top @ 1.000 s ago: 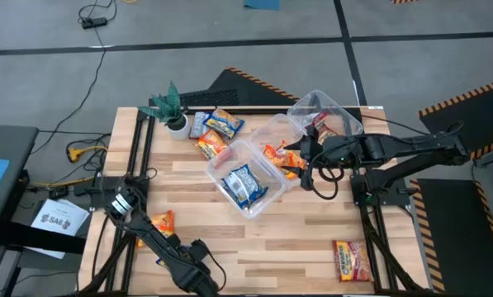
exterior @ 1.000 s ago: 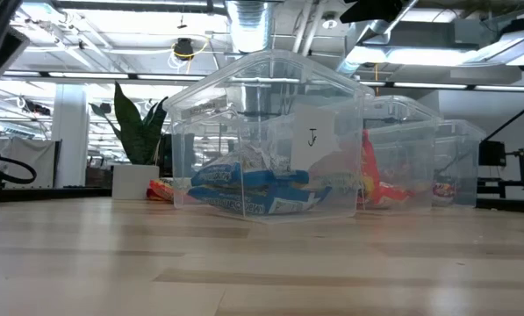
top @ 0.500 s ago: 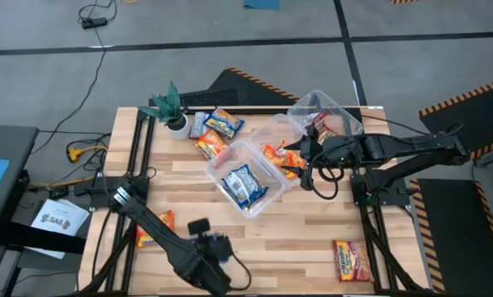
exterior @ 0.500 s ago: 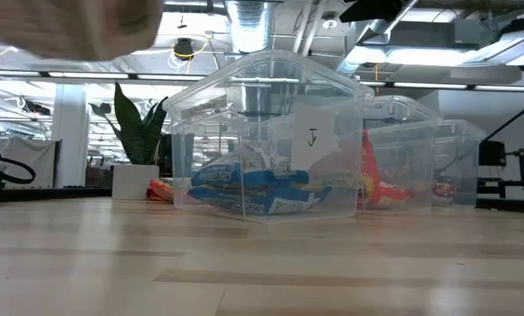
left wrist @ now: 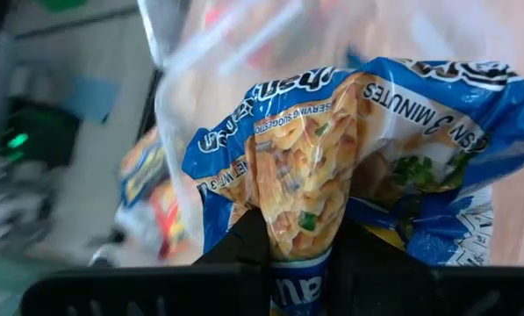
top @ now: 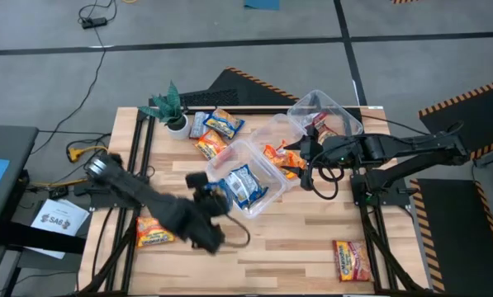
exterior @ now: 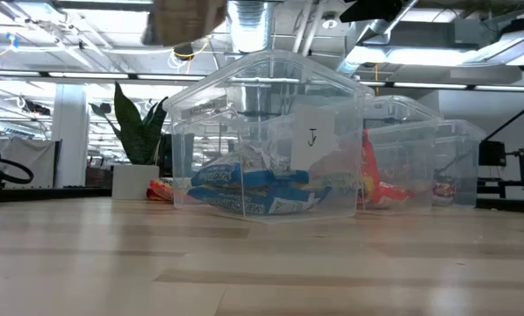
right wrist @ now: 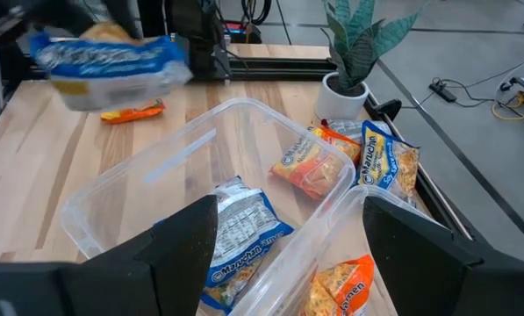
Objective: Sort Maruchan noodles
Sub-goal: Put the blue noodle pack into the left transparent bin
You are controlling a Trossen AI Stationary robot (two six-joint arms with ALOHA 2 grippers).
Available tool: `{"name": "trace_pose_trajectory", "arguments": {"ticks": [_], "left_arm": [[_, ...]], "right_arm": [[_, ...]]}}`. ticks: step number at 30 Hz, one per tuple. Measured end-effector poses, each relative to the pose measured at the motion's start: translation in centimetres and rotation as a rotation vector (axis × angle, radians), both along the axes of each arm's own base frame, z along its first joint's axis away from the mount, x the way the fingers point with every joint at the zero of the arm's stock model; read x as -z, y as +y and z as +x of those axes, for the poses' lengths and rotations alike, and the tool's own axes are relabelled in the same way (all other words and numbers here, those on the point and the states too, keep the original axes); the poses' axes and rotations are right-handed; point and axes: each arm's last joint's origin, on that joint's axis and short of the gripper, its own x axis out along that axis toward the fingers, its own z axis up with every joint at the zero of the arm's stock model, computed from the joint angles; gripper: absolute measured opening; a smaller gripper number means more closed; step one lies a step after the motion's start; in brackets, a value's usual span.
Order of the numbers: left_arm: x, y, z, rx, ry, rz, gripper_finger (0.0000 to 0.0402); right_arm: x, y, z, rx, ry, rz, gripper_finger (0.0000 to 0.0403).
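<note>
Blue-yellow noodle pkt [left wrist: 349, 167] pinched in my left gripper [left wrist: 301, 241], in the air just beside the near clear tub [top: 246, 177] w/ blue pkts. Right gripper [top: 305, 153] parked over the middle tub [top: 272, 132], fingers spread, empty. Risk imo: grip's only on pkt's edge, so crinkly plastic could slip out or catch the tub rim & land on the table [top: 296, 239].

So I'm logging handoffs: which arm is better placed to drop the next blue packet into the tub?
The left. Its tool is shut on a blue packet right beside the near tub. The right tool hovers open over the middle tub, holding nothing.
</note>
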Motion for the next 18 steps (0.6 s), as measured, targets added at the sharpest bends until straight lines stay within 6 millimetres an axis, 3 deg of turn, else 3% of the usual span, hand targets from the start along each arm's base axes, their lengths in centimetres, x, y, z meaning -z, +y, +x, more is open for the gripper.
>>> {"name": "trace_pose_trajectory", "arguments": {"ticks": [6, 12, 15, 18], "left_arm": [[0.4, 6.9, -1.6, 0.107, -0.314, -0.145, 0.0036], [3.3, 13.9, -2.1, 0.256, -0.708, -0.258, 0.0036], [5.1, 16.1, -2.3, 0.213, -0.749, -0.259, 0.0046], [5.4, 17.2, -2.3, 0.17, -0.771, -0.283, 0.0082]], "right_arm": [[0.0, 0.0, 0.0, 0.0, -0.001, 0.0, 0.0306], [0.0, 0.0, 0.0, 0.0, -0.005, 0.001, 0.0306], [0.0, 0.0, 0.0, 0.001, -0.006, 0.003, 0.0306], [0.0, 0.0, 0.0, 0.001, -0.006, 0.004, 0.0306]]}}
